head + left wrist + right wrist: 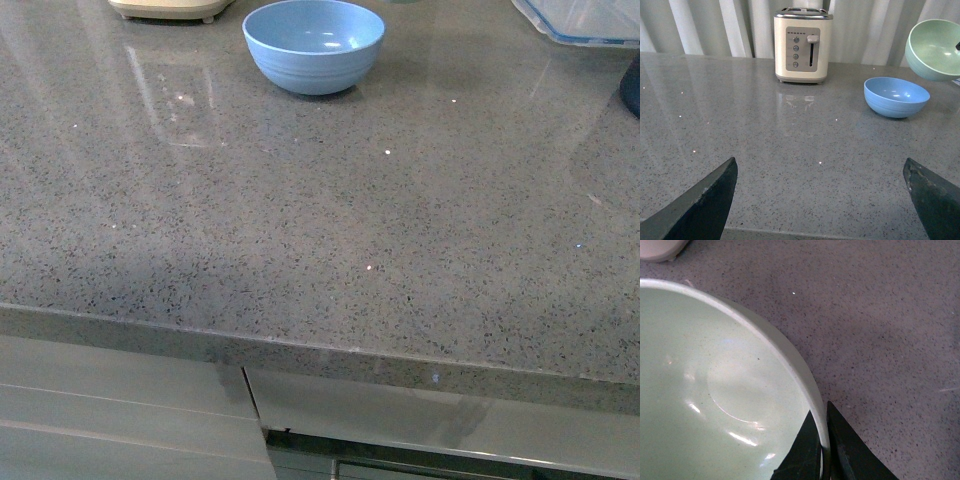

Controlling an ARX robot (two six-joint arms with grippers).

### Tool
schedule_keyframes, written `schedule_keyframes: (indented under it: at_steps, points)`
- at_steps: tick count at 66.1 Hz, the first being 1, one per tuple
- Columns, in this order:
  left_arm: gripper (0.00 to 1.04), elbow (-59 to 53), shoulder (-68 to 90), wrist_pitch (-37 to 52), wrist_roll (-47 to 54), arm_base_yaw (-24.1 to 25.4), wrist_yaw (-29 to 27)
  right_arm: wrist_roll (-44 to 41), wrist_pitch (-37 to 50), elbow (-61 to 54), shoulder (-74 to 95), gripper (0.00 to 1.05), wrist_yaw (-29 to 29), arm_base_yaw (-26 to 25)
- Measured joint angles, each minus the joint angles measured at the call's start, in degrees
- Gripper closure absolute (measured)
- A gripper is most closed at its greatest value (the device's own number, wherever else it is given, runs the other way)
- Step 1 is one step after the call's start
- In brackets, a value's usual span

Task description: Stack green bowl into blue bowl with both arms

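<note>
Rim of green bowl (715, 390) pinched by right pincer (820, 410); left pincer (820, 160) wide over counter (765, 135).

Looks like a home kitchen to me. There's a grey speckled stone countertop (330, 230) with glossy white drawer fronts (120, 400) under its edge, and a cream two-slot toaster (803, 46) sitting at the back. A blue bowl (313, 45) and a green bowl (936, 49) fit that too. Behind the toaster is pale pleated stuff (710, 27), maybe a curtain, hard to tell.
</note>
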Motion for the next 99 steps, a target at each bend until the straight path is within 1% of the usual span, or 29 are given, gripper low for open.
schedule_keyframes:
  at_steps: [13, 42, 85, 99]
  points:
    - [0.07, 0.0, 0.0, 0.0, 0.0, 0.0, 0.0, -0.8, -1.6, 5.1, 3.5, 1.04, 0.0, 1.7]
    - [0.07, 0.0, 0.0, 0.0, 0.0, 0.0, 0.0, -1.5, 0.6, 1.7, 4.0, 1.04, -0.3, 3.6]
    - [0.07, 0.0, 0.0, 0.0, 0.0, 0.0, 0.0, -2.1, 1.1, 2.5, 7.0, 1.04, -0.3, 6.7]
    - [0.07, 0.0, 0.0, 0.0, 0.0, 0.0, 0.0, -2.3, 1.3, 3.6, 8.4, 1.04, -0.2, 7.1]
